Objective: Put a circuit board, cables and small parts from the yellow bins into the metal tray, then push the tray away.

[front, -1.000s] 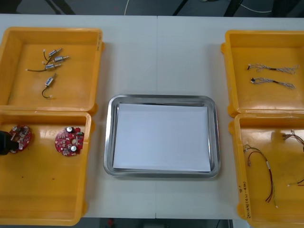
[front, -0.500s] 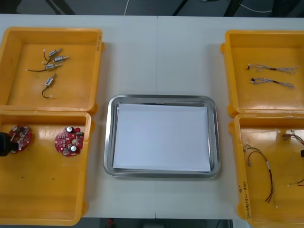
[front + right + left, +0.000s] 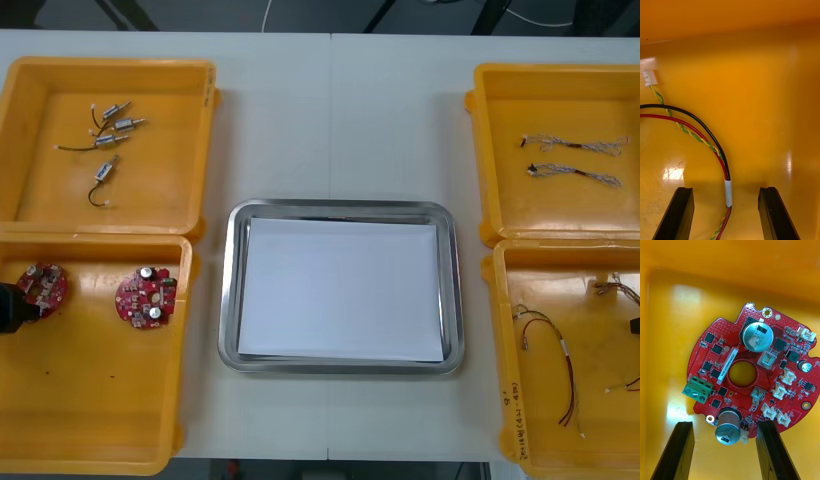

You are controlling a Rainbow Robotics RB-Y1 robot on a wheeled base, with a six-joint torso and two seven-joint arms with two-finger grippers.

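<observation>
Two round red circuit boards lie in the near left yellow bin (image 3: 90,400): one (image 3: 147,297) near the right wall, one (image 3: 42,285) at the bin's left wall. My left gripper (image 3: 8,308) hangs open right beside that second board (image 3: 752,378); the board's lower edge with a silver capacitor reaches between the fingers (image 3: 675,450). My right gripper (image 3: 635,325) is low in the near right bin (image 3: 545,300), open, with a red and black cable (image 3: 715,146) running between its fingers (image 3: 771,213). The metal tray (image 3: 232,300) sits at the centre, white inside.
The far left bin (image 3: 40,200) holds several small metal parts (image 3: 110,130) with black wires. The far right bin (image 3: 610,210) holds two twisted blue and white cables (image 3: 575,145). More red and black cables (image 3: 560,370) lie in the near right bin.
The left gripper has slid a little toward the near left edge, uncovering more of the board. The right gripper has come into sight at the right edge of the near right bin.
</observation>
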